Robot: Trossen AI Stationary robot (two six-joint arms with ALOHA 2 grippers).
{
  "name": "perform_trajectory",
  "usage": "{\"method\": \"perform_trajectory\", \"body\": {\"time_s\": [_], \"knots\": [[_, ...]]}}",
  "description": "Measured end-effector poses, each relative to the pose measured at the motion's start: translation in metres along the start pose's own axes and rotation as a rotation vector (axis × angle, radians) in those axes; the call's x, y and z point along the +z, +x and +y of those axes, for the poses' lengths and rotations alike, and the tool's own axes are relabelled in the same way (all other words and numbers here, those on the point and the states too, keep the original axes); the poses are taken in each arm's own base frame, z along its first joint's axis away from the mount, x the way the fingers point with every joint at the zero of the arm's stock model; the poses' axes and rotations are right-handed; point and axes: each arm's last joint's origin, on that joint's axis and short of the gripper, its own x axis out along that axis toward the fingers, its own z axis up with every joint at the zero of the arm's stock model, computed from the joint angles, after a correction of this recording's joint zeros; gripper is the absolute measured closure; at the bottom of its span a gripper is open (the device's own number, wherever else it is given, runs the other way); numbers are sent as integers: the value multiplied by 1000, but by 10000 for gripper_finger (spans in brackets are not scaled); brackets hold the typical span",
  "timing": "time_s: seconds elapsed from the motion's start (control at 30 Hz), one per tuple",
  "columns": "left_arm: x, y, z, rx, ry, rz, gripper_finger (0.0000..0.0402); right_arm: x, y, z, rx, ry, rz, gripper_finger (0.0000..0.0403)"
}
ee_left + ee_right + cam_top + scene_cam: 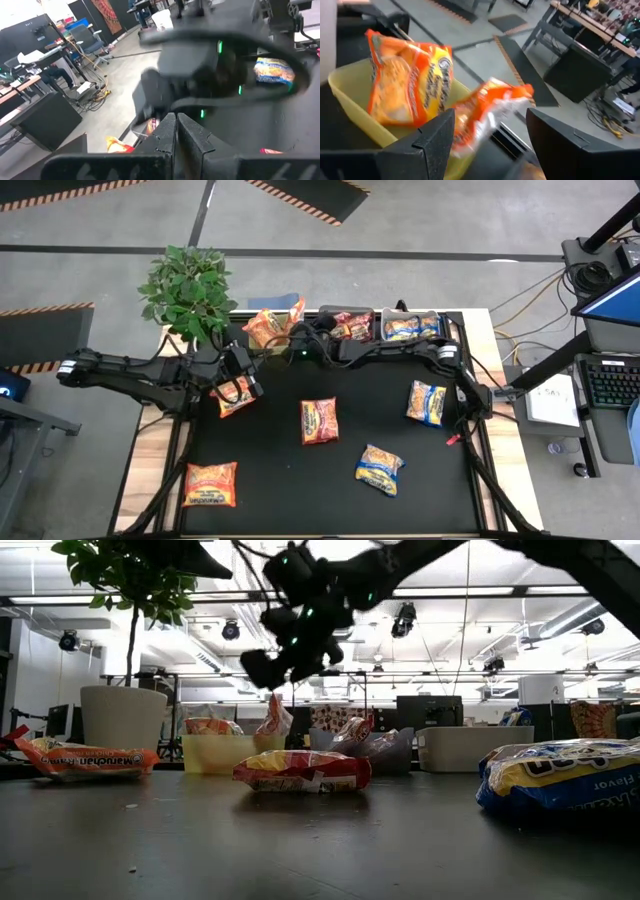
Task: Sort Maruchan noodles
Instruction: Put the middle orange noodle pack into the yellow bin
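Right arm reaches across the far side from the right, elbow bent, wrist turned toward the far left corner. Right claw (490, 135) stands open, its two dark fingers (432, 140) spread wide apart. Left arm stretches in from the left edge, roughly level, wrist pointing toward the right arm's claw. Left claw (176, 131) is closed, both fingers (165, 135) pressed together, tips touching.
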Motion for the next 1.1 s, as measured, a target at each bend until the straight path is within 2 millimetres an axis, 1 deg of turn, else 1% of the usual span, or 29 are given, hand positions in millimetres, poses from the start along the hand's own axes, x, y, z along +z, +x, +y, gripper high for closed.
{"method": "perform_trajectory", "body": {"time_s": [0.1,0.17,0.23,0.3,0.4,0.47,0.6,0.67,0.7,0.73,0.8,0.87,0.93,1.0,1.1], "knots": [[-1,2,-2,-1,-8,6,402,5,-19,-11,15,-44,75,165],[-2,4,-4,-5,-1,22,402,7,-33,-16,66,-70,135,166],[-5,8,-8,-21,-1,46,402,5,-47,-22,164,-82,209,169],[-10,11,-13,-77,16,85,402,2,-59,-24,282,-78,269,172],[-18,18,-23,-180,34,146,402,-9,-80,-24,442,-57,340,177],[-23,23,-30,-239,43,184,402,-17,-95,-22,516,-43,365,180],[-33,33,-45,-379,60,245,402,-36,-124,-17,568,-20,383,187],[-37,37,-50,-389,80,271,402,-46,-137,-14,584,0,388,190],[-38,41,-51,-354,98,281,402,-51,-143,-13,593,15,382,192],[-39,45,-51,-279,120,277,402,-55,-149,-12,601,19,380,194],[-39,54,-48,-79,170,266,402,-62,-160,-9,627,45,355,199],[-33,65,-43,100,191,222,402,-66,-168,-8,655,68,325,204],[-30,75,-37,155,218,184,402,-69,-174,-3,680,88,288,208],[-27,88,-30,148,214,125,402,-71,-179,-2,689,105,249,212],[-32,108,-12,148,207,107,402,-70,-183,1,712,137,197,217]]}}
